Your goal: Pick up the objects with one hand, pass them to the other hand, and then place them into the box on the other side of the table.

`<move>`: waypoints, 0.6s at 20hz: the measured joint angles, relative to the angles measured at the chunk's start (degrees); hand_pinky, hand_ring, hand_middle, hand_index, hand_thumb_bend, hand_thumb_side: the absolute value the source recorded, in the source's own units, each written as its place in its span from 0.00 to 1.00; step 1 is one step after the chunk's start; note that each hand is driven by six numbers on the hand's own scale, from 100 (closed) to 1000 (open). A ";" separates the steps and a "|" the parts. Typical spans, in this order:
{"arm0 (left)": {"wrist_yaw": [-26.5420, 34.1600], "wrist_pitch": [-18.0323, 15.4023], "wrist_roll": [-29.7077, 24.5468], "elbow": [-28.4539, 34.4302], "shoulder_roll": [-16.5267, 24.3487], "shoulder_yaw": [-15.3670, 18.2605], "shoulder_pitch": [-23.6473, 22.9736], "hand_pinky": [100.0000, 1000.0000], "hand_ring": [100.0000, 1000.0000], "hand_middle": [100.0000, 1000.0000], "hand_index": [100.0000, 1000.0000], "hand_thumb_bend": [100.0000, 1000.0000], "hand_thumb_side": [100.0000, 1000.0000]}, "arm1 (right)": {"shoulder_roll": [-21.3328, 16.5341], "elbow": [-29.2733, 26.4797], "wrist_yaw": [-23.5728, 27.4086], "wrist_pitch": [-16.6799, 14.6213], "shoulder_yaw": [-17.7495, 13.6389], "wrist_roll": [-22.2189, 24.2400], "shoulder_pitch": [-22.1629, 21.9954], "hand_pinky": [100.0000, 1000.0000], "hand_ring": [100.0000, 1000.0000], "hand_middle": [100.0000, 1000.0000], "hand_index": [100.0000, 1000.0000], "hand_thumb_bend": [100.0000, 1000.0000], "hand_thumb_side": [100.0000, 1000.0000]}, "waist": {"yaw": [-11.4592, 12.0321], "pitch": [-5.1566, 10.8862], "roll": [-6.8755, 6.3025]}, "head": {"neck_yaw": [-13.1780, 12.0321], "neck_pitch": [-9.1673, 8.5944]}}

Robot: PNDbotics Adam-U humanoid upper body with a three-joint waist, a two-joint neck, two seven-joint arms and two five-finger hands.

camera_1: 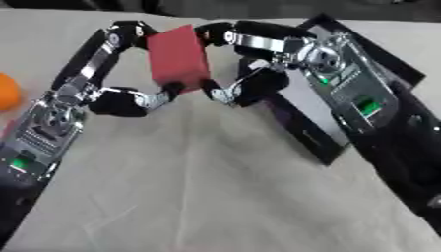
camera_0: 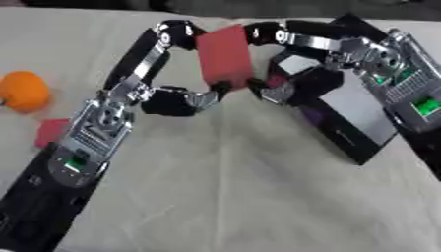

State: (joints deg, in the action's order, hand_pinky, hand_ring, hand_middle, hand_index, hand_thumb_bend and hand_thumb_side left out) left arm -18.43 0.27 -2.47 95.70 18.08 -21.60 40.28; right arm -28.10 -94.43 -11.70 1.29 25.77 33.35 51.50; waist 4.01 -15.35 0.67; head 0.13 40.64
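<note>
Red block (camera_0: 224,55), flat-faced and boxy, pinched between left hand (camera_0: 168,93) and right hand (camera_0: 297,81), both curled round it, black box (camera_0: 362,150) just beyond right hand, orange ball (camera_0: 23,91) and small red piece (camera_0: 51,132) outside left hand, cream cloth (camera_0: 241,197) beneath, no readable writing.

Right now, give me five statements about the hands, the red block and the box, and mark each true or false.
1. Both hands touch the red block. True.
2. The red block lies flat on the cloth. False: it is held up between the left hand and the right hand.
3. The box sits on the robot's left. False: on its right.
4. An orange object lies at the left. True.
5. The left hand rests idle, fingers straight. False: its fingers curl round the block.
</note>
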 measured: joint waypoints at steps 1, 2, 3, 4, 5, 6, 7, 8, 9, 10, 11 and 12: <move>0.04 -0.06 -0.06 -0.09 0.00 -0.08 0.03 0.74 0.64 0.55 0.43 0.01 0.19 | -0.03 0.00 0.42 0.25 0.02 0.06 -0.04 1.00 0.98 1.00 1.00 0.00 0.30 | 0.00 0.00 0.00 | 0.01 0.00; 0.10 -0.10 -0.10 -0.10 -0.01 -0.11 0.07 0.74 0.64 0.55 0.43 0.01 0.19 | -0.08 -0.01 0.80 0.48 0.02 0.15 -0.04 1.00 0.98 1.00 1.00 0.00 0.30 | 0.00 0.00 0.00 | 0.01 0.00; 0.14 -0.12 -0.12 -0.11 -0.03 -0.13 0.12 0.73 0.64 0.55 0.43 0.01 0.20 | -0.13 -0.02 1.09 0.65 0.02 0.27 -0.04 1.00 0.98 1.00 1.00 0.00 0.31 | 0.00 0.00 0.00 | 0.02 0.00; 0.16 -0.14 -0.11 -0.12 -0.05 -0.15 0.15 0.73 0.64 0.55 0.43 0.01 0.20 | -0.15 -0.04 1.36 0.81 0.02 0.41 -0.04 1.00 0.98 1.00 1.00 0.00 0.31 | 0.01 0.00 0.00 | 0.03 0.00; 0.18 -0.17 -0.09 -0.13 -0.06 -0.16 0.21 0.73 0.64 0.55 0.43 0.01 0.20 | -0.21 -0.06 1.46 0.95 0.02 0.53 -0.04 1.00 0.98 1.00 1.00 0.00 0.34 | 0.02 0.00 0.00 | 0.04 0.00; 0.21 -0.24 -0.03 -0.14 -0.08 -0.19 0.28 0.73 0.64 0.55 0.43 0.01 0.20 | -0.32 -0.14 1.58 1.07 0.02 0.64 -0.04 1.00 0.98 1.00 1.00 0.00 0.35 | 0.05 0.00 0.00 | 0.06 0.00; 0.24 -0.29 0.01 -0.17 -0.13 -0.23 0.34 0.73 0.64 0.55 0.43 0.02 0.20 | -0.42 -0.19 1.73 1.19 0.02 0.71 -0.04 1.00 0.98 1.00 1.00 0.00 0.36 | 0.06 0.00 0.00 | 0.10 0.00; 0.27 -0.33 0.02 -0.29 -0.25 -0.30 0.42 0.73 0.64 0.55 0.43 0.02 0.20 | -0.47 -0.19 1.88 1.34 0.02 0.77 -0.04 1.00 0.98 1.00 1.00 0.00 0.37 | 0.06 0.00 0.00 | 0.15 0.00; 0.29 -0.42 0.00 -0.45 -0.32 -0.34 0.48 0.73 0.64 0.55 0.43 0.03 0.20 | -0.50 -0.19 1.96 1.44 0.02 0.80 -0.04 1.00 0.98 1.00 1.00 0.00 0.39 | 0.07 0.00 0.00 | 0.20 0.00; 0.33 -0.53 -0.04 -0.49 -0.37 -0.38 0.52 0.73 0.64 0.55 0.43 0.03 0.20 | -0.52 -0.19 2.14 1.57 0.02 0.80 -0.04 1.00 0.98 1.00 1.00 0.00 0.39 | 0.08 0.00 0.00 | 0.23 0.00; 0.34 -0.64 -0.11 -0.55 -0.39 -0.45 0.57 0.73 0.64 0.55 0.43 0.03 0.20 | -0.53 -0.19 2.45 1.71 0.02 0.81 -0.04 1.00 0.98 1.00 1.00 0.00 0.39 | 0.10 0.00 0.00 | 0.25 0.00; 0.35 -0.72 -0.16 -0.67 -0.47 -0.46 0.61 0.73 0.64 0.55 0.43 0.03 0.20 | -0.56 -0.19 2.80 1.87 0.02 0.82 -0.04 1.00 0.98 1.00 1.00 0.00 0.39 | 0.12 0.00 0.00 | 0.26 0.01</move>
State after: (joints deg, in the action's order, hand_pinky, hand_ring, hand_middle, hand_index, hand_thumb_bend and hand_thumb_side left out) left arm -18.08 -0.45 -2.62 95.03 17.61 -22.06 40.89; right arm -28.66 -94.63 -8.90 3.15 25.79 34.17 51.46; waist 4.13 -15.35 0.67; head 0.39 40.64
